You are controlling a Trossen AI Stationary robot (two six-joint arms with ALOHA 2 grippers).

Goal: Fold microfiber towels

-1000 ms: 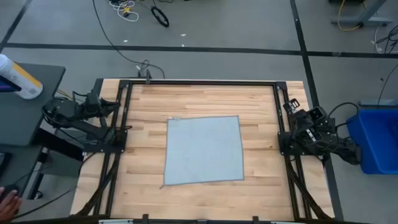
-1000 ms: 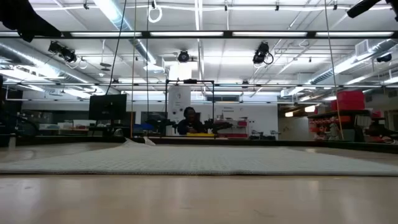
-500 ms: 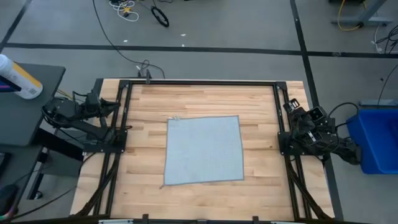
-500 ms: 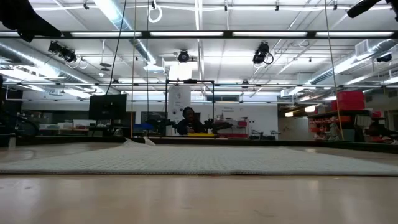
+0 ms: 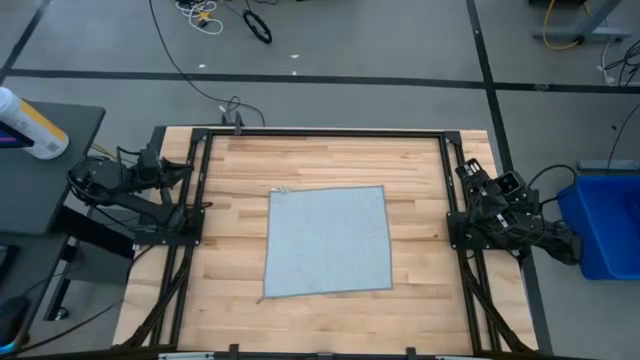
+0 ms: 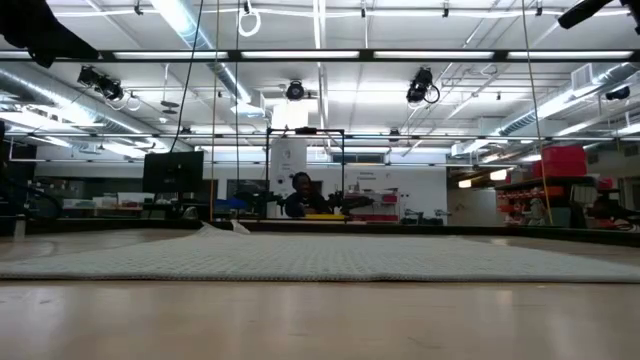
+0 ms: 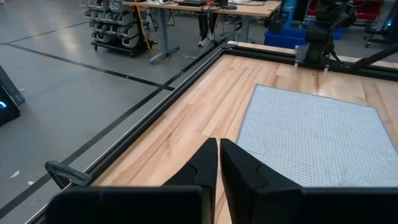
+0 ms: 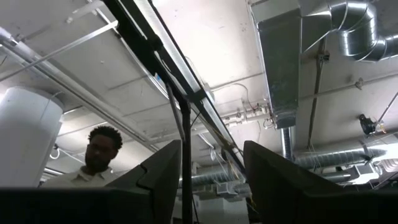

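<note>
Wooden planks make up the surface (image 5: pixel 230 180), which is framed by dark rails, with grey floor and loose cables around it. At its middle lies the microfiber towel (image 5: pixel 328 241), a pale grey-blue square spread flat and unfolded, its edges running nearly parallel to the frame. A small white tag (image 5: pixel 281 190) sticks out at its far left corner. From the low view the towel (image 6: pixel 320 258) shows as a thin, flat band across the wood, slightly raised at that tagged corner.

Both arms sit folded at the sides, well apart from the cloth. At the left rail, the left gripper (image 7: pixel 219 155) points across the wood toward the towel (image 7: pixel 311 137), and its two dark fingers (image 7: pixel 202 163) stand almost together, only a thin slit between them, holding nothing. At the right rail, the right gripper (image 8: pixel 211 171) is tilted up toward the ceiling; its fingers (image 8: pixel 163 169) stand apart with a clear gap and nothing between them. Ducts and roof beams fill that view, and a person (image 8: pixel 99 155) shows low in it.

A blue bin (image 5: pixel 605 225) stands on the floor beyond the right arm.
</note>
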